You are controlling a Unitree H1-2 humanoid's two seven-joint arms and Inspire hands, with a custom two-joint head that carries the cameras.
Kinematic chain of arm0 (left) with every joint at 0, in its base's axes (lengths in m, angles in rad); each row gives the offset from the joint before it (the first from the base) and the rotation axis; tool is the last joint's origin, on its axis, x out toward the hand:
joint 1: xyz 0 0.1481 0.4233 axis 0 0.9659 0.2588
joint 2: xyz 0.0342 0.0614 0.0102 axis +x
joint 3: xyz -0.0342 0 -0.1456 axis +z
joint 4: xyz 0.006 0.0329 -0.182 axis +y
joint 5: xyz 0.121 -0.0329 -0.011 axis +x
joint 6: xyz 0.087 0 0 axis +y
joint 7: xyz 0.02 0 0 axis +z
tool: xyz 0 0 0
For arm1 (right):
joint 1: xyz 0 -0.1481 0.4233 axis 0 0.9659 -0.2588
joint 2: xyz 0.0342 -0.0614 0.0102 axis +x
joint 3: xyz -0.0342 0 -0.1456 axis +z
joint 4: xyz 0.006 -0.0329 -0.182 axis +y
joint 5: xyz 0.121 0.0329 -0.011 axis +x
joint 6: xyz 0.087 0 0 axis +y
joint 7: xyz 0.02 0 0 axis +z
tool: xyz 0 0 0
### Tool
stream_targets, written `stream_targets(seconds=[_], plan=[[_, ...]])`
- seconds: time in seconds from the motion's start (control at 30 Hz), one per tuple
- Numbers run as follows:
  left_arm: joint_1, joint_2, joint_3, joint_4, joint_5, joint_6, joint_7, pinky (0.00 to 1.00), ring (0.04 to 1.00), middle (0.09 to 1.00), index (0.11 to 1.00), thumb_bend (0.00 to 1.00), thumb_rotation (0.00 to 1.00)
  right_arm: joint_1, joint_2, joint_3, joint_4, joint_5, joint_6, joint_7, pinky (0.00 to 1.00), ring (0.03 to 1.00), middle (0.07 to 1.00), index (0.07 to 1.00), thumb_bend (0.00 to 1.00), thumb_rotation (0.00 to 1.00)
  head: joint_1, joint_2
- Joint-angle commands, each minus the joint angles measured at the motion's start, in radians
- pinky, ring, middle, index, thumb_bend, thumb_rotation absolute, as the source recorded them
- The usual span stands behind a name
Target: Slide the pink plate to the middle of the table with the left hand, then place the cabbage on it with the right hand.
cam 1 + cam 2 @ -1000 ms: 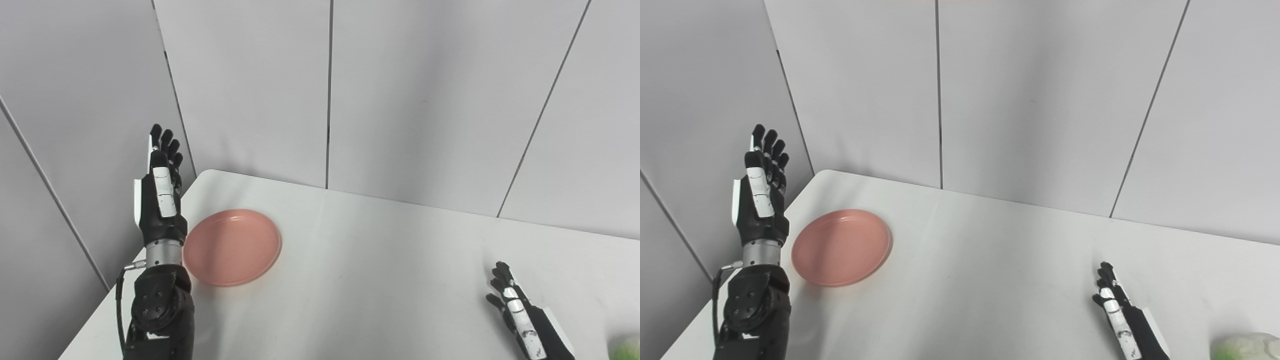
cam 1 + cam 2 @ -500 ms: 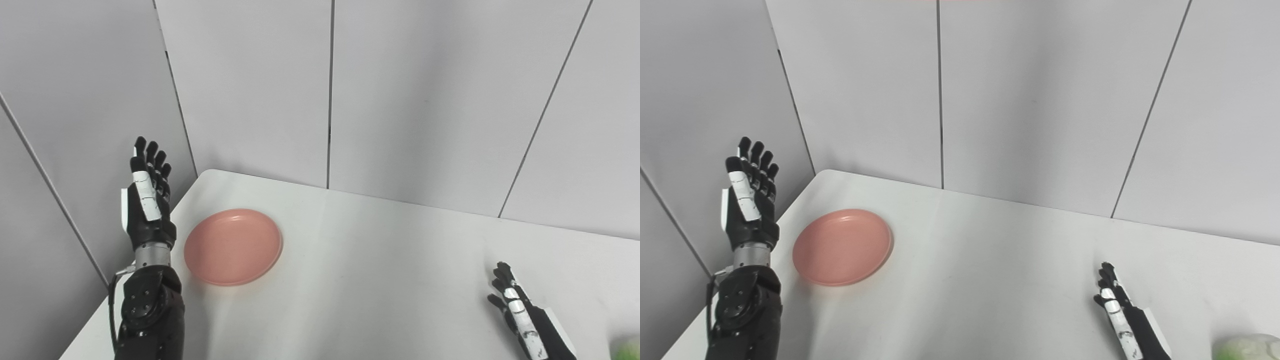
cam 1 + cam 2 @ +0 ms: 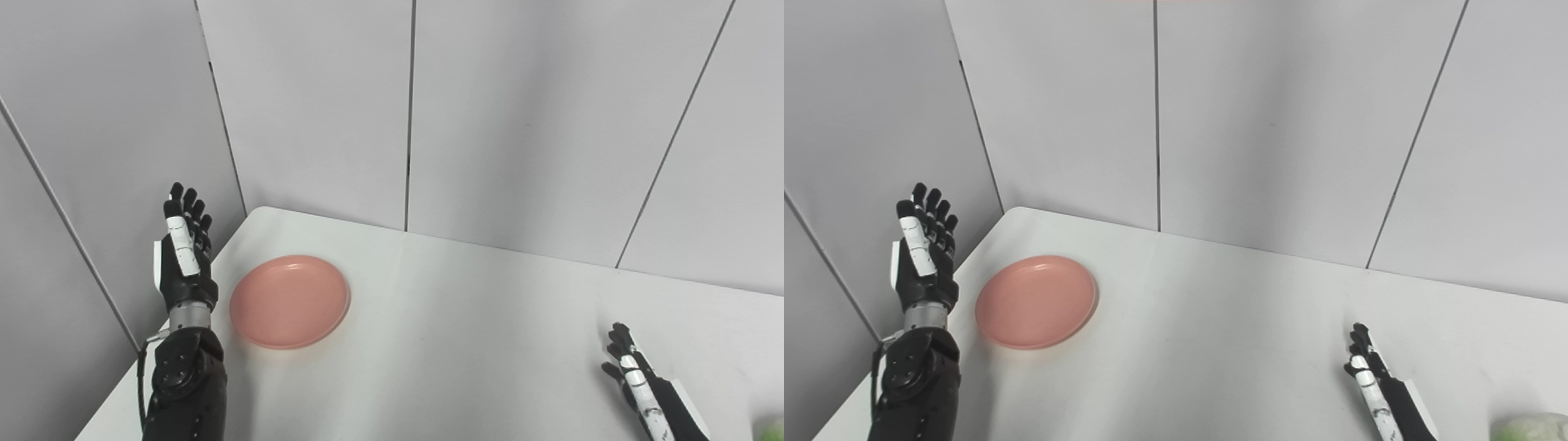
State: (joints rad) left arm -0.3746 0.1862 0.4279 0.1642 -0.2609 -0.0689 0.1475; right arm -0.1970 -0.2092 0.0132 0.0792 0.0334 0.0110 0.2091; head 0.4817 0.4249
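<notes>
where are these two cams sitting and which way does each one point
Left eye view: on the head, looking down and forward at the white table and pink plate; left hand raised, right hand low.
Right eye view: on the head, a little to the right, same direction; more of the cabbage shows.
Shared: both show the same table, plate, wall panels and both open hands.

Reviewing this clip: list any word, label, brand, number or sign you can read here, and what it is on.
None: no readable text in either view.
The pink plate, the table, the wall panels, the cabbage, the left hand and the right hand bear no lettering that shows.
</notes>
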Motion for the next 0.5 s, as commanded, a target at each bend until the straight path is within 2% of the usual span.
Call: stream_targets(seconds=[0.0, 0.47], plan=[[-0.042, 0.036, 0.006, -0.008, -0.004, -0.036, 0.0, 1.0, 1.0, 0.995, 0.997, 0.87, 1.0, -0.004, -0.008, -0.007, -0.02, -0.004, 0.023, -0.011, 1.0, 1.0, 1.0, 1.0, 0.23, 1.0, -0.001, 0.0], [-0.047, 0.069, 0.009, 0.093, -0.033, -0.013, -0.01, 1.0, 1.0, 1.0, 1.0, 0.89, 1.0, -0.004, -0.011, -0.003, -0.032, 0.001, 0.05, -0.005, 1.0, 1.0, 1.0, 1.0, 0.21, 1.0, 0.003, 0.0]])
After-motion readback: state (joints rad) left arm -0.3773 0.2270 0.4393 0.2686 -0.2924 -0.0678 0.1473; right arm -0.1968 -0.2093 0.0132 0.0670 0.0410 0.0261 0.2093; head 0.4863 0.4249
